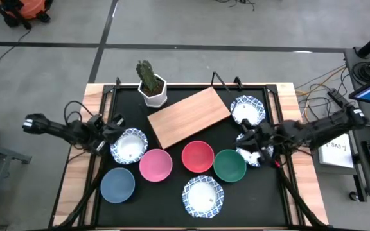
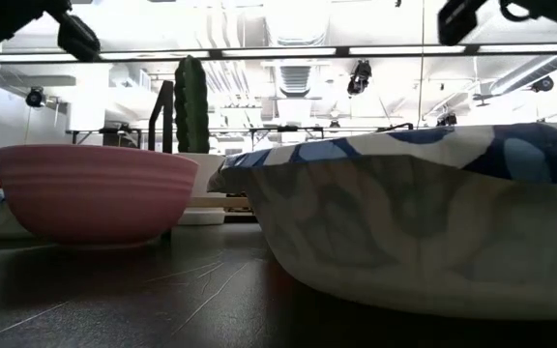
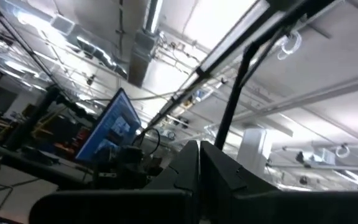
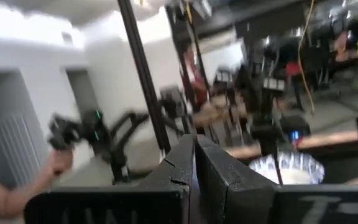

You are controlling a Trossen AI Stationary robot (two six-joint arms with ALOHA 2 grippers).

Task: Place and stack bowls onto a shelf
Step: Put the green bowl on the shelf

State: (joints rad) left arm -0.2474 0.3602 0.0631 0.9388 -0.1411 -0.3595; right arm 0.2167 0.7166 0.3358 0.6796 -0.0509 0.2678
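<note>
Fourth patterned bowl [image 1: 252, 153] largely hidden beneath the right gripper [image 1: 244, 140], fingers pressed together, nothing seen pinched. Left gripper [image 1: 116, 127] likewise pressed together, at the edge of a patterned bowl [image 1: 129, 145]; contact not discernible. Potted cactus [image 1: 151, 84] just beside the shelf's far corner. Shelf [image 1: 188, 116], a bare light-brown board, lying askew at mid tabletop [image 1: 172, 205]. In front of it: blue [image 1: 117, 184], pink [image 1: 155, 164], red [image 1: 198, 156], green [image 1: 229, 165] bowls. Patterned bowls nearest [image 1: 203, 196] and right of shelf [image 1: 246, 110].
</note>
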